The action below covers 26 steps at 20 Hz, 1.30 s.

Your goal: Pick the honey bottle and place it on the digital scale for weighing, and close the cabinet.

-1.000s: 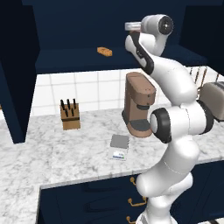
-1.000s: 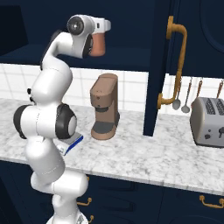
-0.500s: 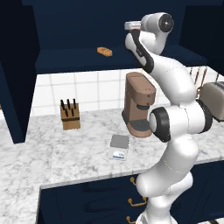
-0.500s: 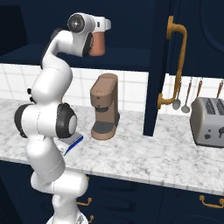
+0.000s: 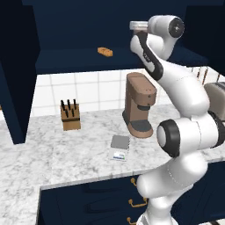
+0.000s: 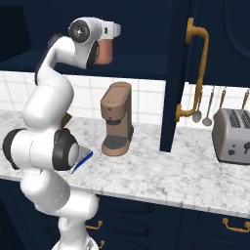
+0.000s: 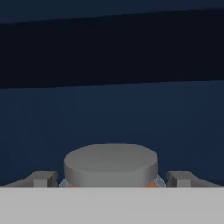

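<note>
The honey bottle (image 7: 110, 162) shows its grey lid between my gripper (image 7: 111, 179), whose fingertips (image 7: 41, 178) stand on either side, so it is closed on the jar. From the right base view the reddish-brown jar (image 6: 104, 52) hangs in my gripper, lifted off the cabinet shelf, partly behind my wrist. My hand (image 5: 138, 26) is high inside the open cabinet (image 5: 79, 59). The cabinet's doors hang open: one at the left (image 5: 17, 74), one with a long brass handle (image 6: 197, 73). The digital scale (image 5: 119, 147) lies bare on the marble counter in front of the coffee machine.
A brown coffee machine (image 5: 139, 104) stands on the counter under the shelf. A small orange lump (image 5: 105, 51) lies on the shelf to the left of my hand. A knife block (image 5: 70, 115) sits at the back left, a toaster (image 6: 233, 135) and hanging utensils (image 6: 210, 105) at the right.
My hand has lifted the jar and begun drawing it back from the shelf. The doors have not moved.
</note>
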Available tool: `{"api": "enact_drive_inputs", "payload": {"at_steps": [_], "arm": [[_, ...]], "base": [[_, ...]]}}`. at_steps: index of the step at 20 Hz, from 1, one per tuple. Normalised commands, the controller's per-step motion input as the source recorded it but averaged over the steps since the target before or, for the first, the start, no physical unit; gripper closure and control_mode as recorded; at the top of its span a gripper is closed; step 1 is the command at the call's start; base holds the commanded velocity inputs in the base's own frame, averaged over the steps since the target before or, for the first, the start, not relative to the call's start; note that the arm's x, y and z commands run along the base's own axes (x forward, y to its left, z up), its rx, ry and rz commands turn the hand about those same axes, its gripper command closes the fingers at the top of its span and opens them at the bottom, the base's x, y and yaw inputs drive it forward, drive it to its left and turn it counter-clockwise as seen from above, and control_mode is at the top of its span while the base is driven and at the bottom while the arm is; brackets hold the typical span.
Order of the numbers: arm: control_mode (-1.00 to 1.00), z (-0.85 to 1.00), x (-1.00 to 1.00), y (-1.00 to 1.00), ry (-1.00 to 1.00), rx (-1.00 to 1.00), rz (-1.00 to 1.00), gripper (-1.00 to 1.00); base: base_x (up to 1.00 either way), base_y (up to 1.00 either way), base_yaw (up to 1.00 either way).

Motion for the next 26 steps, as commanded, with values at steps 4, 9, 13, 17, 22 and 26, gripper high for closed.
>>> {"api": "enact_drive_inputs", "payload": {"at_steps": [4,9,13,17,22,26], "arm": [[-1.00,0.02,-0.78,0.00,-0.21,0.12,0.00,1.00],[-1.00,0.05,-0.91,0.00,-0.23,0.13,0.00,1.00],[-1.00,0.00,-1.00,0.00,0.08,0.03,0.02,1.00],[-1.00,0.00,-1.00,0.00,0.26,0.00,0.14,1.00],[-1.00,-0.56,-0.87,0.29,0.06,0.03,0.31,1.00],[-1.00,-0.76,-0.24,0.33,0.00,0.01,0.41,1.00]], "base": [[0.00,0.00,0.00],[0.00,0.00,0.00],[0.00,0.00,0.00],[0.00,0.00,0.00],[0.00,0.00,0.00],[0.00,0.00,0.00]]}}
